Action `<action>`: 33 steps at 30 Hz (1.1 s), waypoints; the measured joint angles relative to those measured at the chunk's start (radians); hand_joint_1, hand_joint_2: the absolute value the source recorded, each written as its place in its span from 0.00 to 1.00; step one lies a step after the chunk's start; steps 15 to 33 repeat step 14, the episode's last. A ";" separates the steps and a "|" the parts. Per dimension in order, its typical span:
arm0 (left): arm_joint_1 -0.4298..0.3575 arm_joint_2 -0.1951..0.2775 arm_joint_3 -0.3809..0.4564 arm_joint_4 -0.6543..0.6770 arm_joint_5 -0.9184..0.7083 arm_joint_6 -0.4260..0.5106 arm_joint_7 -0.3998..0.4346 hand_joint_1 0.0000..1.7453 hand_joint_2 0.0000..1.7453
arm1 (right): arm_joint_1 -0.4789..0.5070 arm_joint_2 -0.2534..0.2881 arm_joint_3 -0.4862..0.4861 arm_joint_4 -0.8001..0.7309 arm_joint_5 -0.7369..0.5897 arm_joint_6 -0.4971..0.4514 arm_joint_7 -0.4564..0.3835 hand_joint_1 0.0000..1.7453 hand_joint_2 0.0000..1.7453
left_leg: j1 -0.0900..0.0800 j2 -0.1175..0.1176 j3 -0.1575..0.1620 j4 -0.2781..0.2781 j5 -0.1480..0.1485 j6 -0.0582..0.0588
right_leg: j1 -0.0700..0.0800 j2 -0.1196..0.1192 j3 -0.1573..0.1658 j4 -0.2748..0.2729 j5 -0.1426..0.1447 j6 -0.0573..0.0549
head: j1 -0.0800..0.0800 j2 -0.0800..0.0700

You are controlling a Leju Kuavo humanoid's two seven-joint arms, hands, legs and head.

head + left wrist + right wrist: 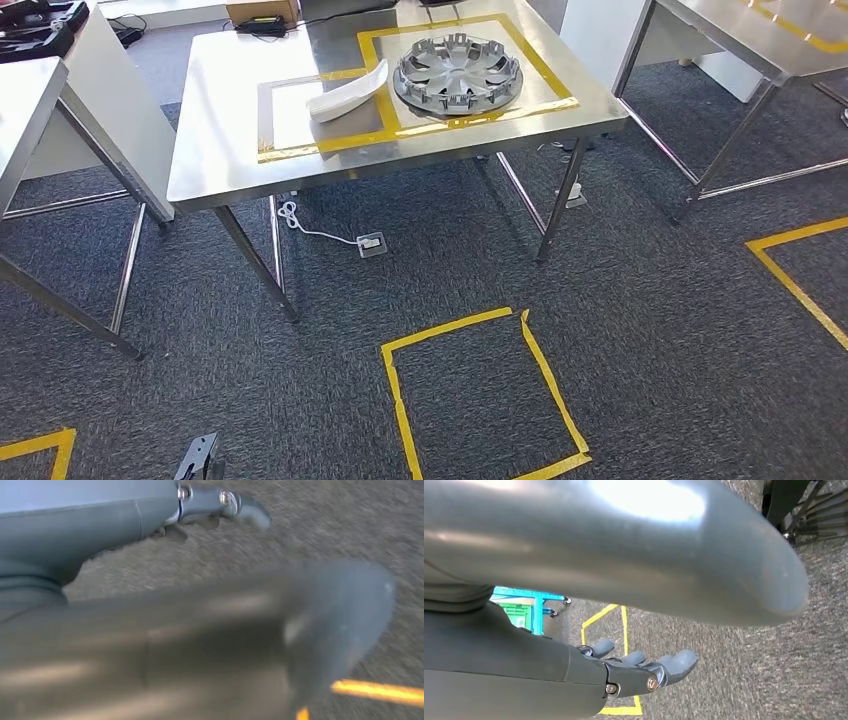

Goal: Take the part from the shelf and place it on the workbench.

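Observation:
A steel workbench [225, 160] stands ahead of me, marked with yellow tape outlines. A white curved part [349, 92] lies on it, across the edge of the left outline. A silver wheel cover [458, 72] rests inside the right outline. My left hand [210, 502] hangs over grey carpet, its fingers stretched out and holding nothing; its thumb is a blurred grey mass close to the lens. My right hand [639, 667] also hangs over the carpet with straight, spread fingers and nothing in it.
A yellow tape square [480, 395] marks the carpet in front of the bench. More steel tables stand at the left [25, 110] and right [740, 30]. A white cable and floor socket [371, 243] lie under the bench. A blue rack with a green bin [524, 607] stands behind.

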 joint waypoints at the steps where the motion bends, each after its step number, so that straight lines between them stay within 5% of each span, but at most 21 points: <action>1: 0.004 -0.001 0.007 0.005 0.002 0.000 0.017 0.00 1.00 | -0.001 0.000 -0.001 0.000 0.000 0.000 0.000 0.00 0.00 | 0.000 -0.003 -0.001 -0.003 0.004 -0.004 | 0.001 -0.003 -0.001 0.000 0.002 -0.002 | 0.000 0.000; 5: 0.034 -0.014 0.036 0.028 0.020 0.018 0.168 0.00 1.00 | -0.006 0.000 -0.004 0.000 -0.001 -0.001 0.016 0.00 1.00 | 0.001 -0.006 -0.001 -0.007 0.013 -0.013 | 0.002 -0.007 -0.002 0.001 0.005 -0.008 | 0.000 0.000; 11: 0.105 -0.055 0.052 0.034 0.013 0.015 0.220 0.00 1.00 | -0.003 -0.003 0.010 -0.006 -0.047 -0.025 0.088 0.00 1.00 | 0.002 -0.008 -0.004 -0.006 0.015 -0.015 | 0.002 -0.009 -0.005 0.001 0.007 -0.008 | 0.000 0.000; 13: 0.122 -0.060 0.053 0.029 0.008 0.003 0.200 0.00 1.00 | 0.004 -0.006 0.045 -0.015 -0.088 -0.032 0.082 0.00 0.50 | 0.002 -0.008 -0.004 -0.006 0.015 -0.015 | 0.002 -0.008 -0.005 0.001 0.007 -0.007 | 0.000 0.000; 14: 0.126 -0.061 0.054 0.027 0.006 -0.001 0.195 0.00 1.00 | 0.006 -0.006 0.055 -0.018 -0.099 -0.033 0.080 0.00 0.33 | 0.002 -0.008 -0.004 -0.006 0.015 -0.015 | 0.002 -0.008 -0.005 0.001 0.007 -0.007 | 0.000 0.000; 33: 0.126 -0.061 0.054 0.027 0.006 -0.001 0.195 0.00 1.00 | 0.006 -0.006 0.055 -0.018 -0.099 -0.033 0.080 0.00 0.33 | 0.002 -0.008 -0.004 -0.006 0.015 -0.015 | 0.002 -0.008 -0.005 0.001 0.007 -0.007 | 0.000 0.000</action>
